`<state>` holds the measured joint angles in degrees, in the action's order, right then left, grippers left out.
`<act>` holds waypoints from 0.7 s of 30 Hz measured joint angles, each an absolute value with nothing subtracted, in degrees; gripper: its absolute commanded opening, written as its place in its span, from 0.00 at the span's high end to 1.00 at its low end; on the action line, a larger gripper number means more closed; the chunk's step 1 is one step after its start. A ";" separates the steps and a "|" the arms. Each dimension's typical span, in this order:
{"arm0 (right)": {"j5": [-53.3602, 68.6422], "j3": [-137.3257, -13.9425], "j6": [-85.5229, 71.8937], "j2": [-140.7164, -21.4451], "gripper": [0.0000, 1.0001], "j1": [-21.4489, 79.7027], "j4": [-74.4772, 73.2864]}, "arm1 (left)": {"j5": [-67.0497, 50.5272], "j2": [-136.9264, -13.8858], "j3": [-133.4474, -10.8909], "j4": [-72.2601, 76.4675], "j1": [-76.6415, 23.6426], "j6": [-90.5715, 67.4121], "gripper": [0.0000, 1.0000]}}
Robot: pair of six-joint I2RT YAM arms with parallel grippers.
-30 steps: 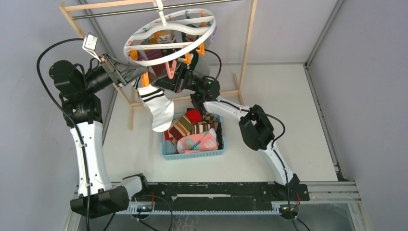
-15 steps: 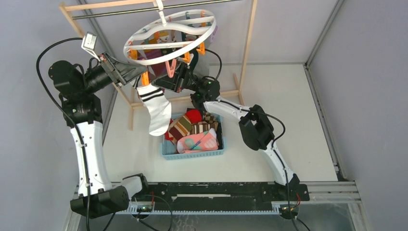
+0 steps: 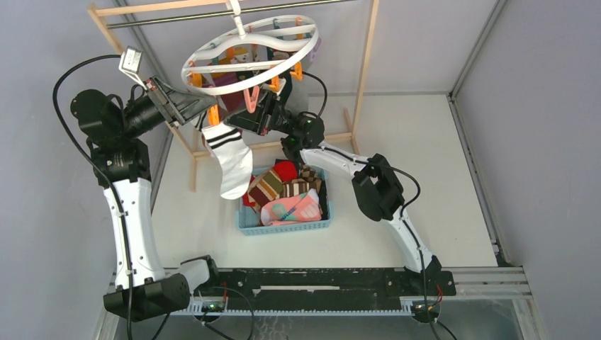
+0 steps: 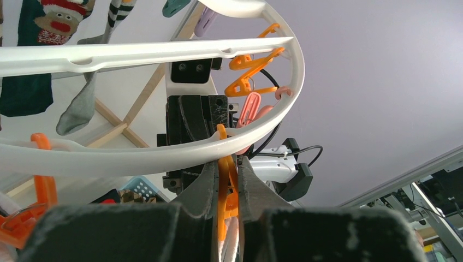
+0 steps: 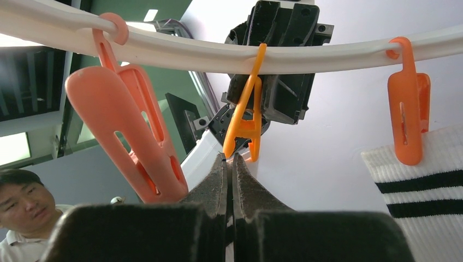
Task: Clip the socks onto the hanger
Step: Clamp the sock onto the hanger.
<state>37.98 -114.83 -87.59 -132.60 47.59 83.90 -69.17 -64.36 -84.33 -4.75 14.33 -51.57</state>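
The white round hanger (image 3: 312, 42) hangs from the rack bar, with orange and pink clips along its ring. My left gripper (image 3: 210, 112) (image 4: 226, 164) is shut on an orange clip (image 4: 223, 180), and white fabric shows just below that clip. My right gripper (image 3: 237, 119) (image 5: 230, 158) faces it from the other side, shut, with a strip of black-and-white sock fabric in the slit between its fingers. A white sock with black bands (image 3: 232, 159) hangs at a slight slant under both grippers. Another orange clip (image 5: 407, 109) grips a banded white cuff (image 5: 420, 196).
A blue basket (image 3: 244, 221) below holds several mixed socks (image 3: 287, 195). The light wooden rack frame (image 3: 365, 64) stands around the hanger. Several socks (image 4: 33, 60) hang from the ring's far side. A large pink clip (image 5: 131, 125) dangles left of my right gripper.
The hanging white sock has shifted only a little and still hangs at a slight slant. Both grippers have stayed where they were.
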 measured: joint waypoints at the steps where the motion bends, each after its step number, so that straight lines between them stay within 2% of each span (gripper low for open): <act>1: 37.98 -114.83 -87.57 -132.60 1.00 47.59 83.90 | -69.17 -64.36 -84.31 -4.71 14.33 -51.62 1.00; 21: 36.10 -114.37 -86.98 -132.99 1.00 47.59 83.88 | -69.34 -64.18 -82.61 -2.96 14.33 -52.18 1.00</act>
